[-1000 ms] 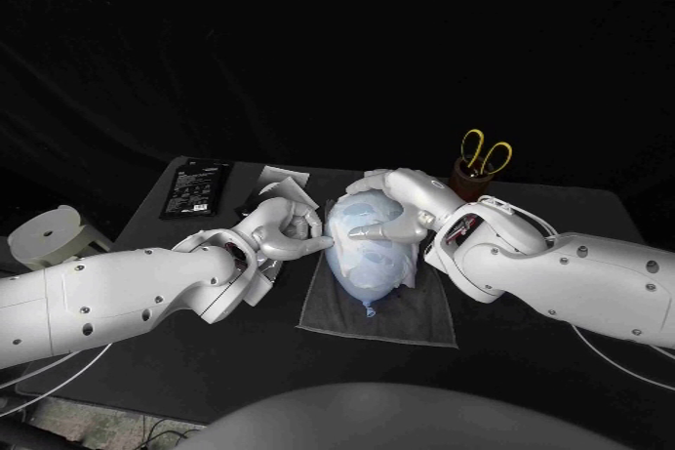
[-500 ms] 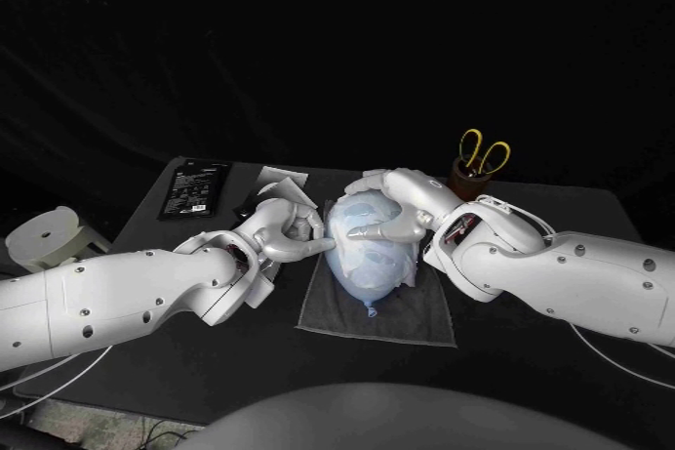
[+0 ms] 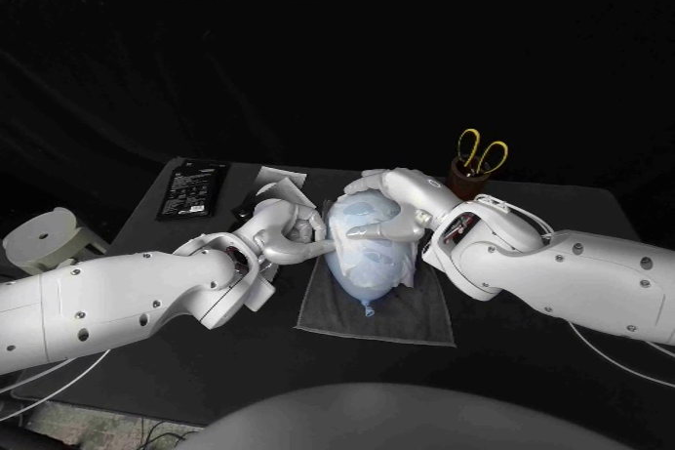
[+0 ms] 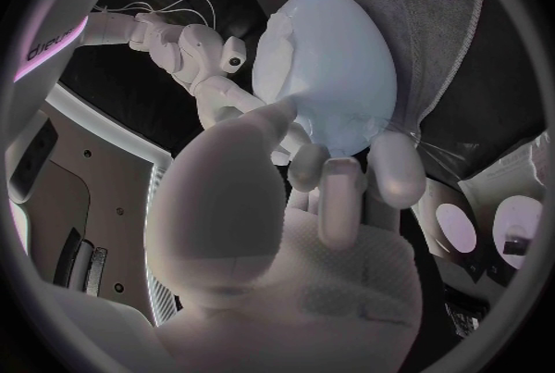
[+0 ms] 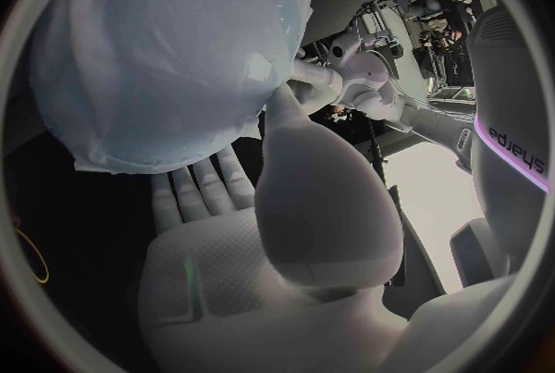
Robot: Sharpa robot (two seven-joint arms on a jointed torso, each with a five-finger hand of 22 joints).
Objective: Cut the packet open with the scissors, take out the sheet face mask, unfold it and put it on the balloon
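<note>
Barely anything has moved in a second. Head view: my left hand [image 3: 286, 233] has shifted a shade beside the pale blue rubber balloon [image 3: 369, 263], which lies on a grey cloth mat [image 3: 408, 323] on the tabletop [image 3: 211, 352], white sheet mask [image 3: 360, 216] draped over it; my right hand [image 3: 397, 201] rests open over its top. Left wrist view: fingers [image 4: 338, 197] touch the mask's edge; pinching or not, I cannot tell. Right wrist view: fingers [image 5: 203, 183] lie straight beside the balloon. Light, springy, wet-slick, I judge; best held by the mask's rim.

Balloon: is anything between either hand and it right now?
Nothing foreign is visible. The left hand touches the balloon at its side and the right hand cups its far end. Only the sheet mask draped on it may lie under the fingers.
</note>
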